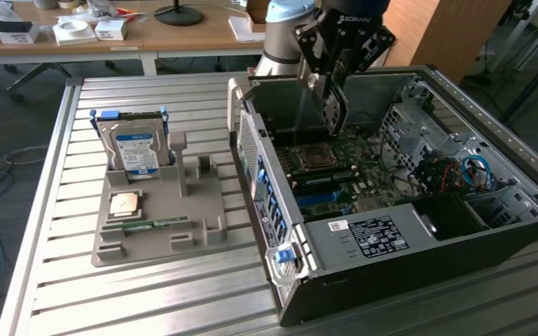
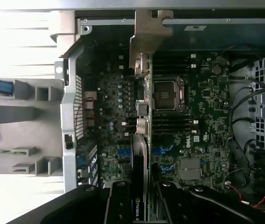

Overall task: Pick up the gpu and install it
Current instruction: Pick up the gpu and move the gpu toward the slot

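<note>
Slatted aluminium table (image 1: 157, 301): grey parts fixture (image 1: 162, 203) on the exterior view's left, open PC case (image 1: 419, 273) just beside it, right.

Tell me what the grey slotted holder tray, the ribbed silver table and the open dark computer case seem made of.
Grey slotted holder tray: likely plastic, matte, uniform colour.
Ribbed silver table: probably aluminium, dull sheen, parallel grooves.
Open dark computer case: seemingly sheet metal, thin folded perforated walls.

The gpu (image 1: 333, 105), a thin dark card with a pale metal bracket (image 2: 147, 32) at one end, hung upright and edge-on over the motherboard (image 1: 374, 166), at 12 o'clock from its processor socket (image 1: 318, 157) in the exterior view.
</note>
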Tool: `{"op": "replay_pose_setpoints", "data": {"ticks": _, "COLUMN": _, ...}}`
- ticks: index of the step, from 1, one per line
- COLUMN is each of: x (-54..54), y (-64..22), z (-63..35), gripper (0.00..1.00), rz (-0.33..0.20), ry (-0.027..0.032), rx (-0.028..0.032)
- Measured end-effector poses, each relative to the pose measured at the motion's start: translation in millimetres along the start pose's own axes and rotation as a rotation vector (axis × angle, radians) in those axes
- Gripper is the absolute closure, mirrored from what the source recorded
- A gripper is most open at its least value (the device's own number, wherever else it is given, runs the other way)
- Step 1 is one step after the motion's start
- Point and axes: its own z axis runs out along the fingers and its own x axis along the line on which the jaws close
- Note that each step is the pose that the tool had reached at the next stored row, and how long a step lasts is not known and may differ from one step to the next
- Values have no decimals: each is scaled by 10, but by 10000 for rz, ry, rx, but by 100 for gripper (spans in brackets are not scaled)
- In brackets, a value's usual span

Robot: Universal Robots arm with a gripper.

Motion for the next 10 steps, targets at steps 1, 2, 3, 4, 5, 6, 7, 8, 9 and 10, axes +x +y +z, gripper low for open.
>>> {"op": "replay_pose_setpoints", "data": {"ticks": 1, "x": -36, "y": 2, "z": 1, "gripper": 74, "rz": -2, "ry": 1, "rx": -4}}
{"op": "replay_pose_setpoints", "data": {"ticks": 2, "x": -71, "y": 4, "z": 2, "gripper": 74, "rz": 0, "ry": 0, "rx": -9}}
{"op": "replay_pose_setpoints", "data": {"ticks": 3, "x": -107, "y": 6, "z": 3, "gripper": 74, "rz": 1, "ry": 1, "rx": -15}}
{"op": "replay_pose_setpoints", "data": {"ticks": 4, "x": -142, "y": 7, "z": 3, "gripper": 74, "rz": 0, "ry": 1, "rx": -20}}
{"op": "replay_pose_setpoints", "data": {"ticks": 5, "x": -178, "y": 9, "z": 4, "gripper": 74, "rz": -1, "ry": 1, "rx": -26}}
{"op": "replay_pose_setpoints", "data": {"ticks": 6, "x": -214, "y": 11, "z": 5, "gripper": 74, "rz": 0, "ry": 2, "rx": -32}}
{"op": "replay_pose_setpoints", "data": {"ticks": 7, "x": -249, "y": 13, "z": 6, "gripper": 74, "rz": 1, "ry": 2, "rx": -37}}
{"op": "replay_pose_setpoints", "data": {"ticks": 8, "x": -283, "y": 15, "z": 7, "gripper": 74, "rz": 1, "ry": 2, "rx": -43}}
{"op": "replay_pose_setpoints", "data": {"ticks": 9, "x": -318, "y": 16, "z": 8, "gripper": 74, "rz": -1, "ry": 2, "rx": -48}}
{"op": "replay_pose_setpoints", "data": {"ticks": 10, "x": -352, "y": 18, "z": 9, "gripper": 74, "rz": 0, "ry": 3, "rx": -53}}
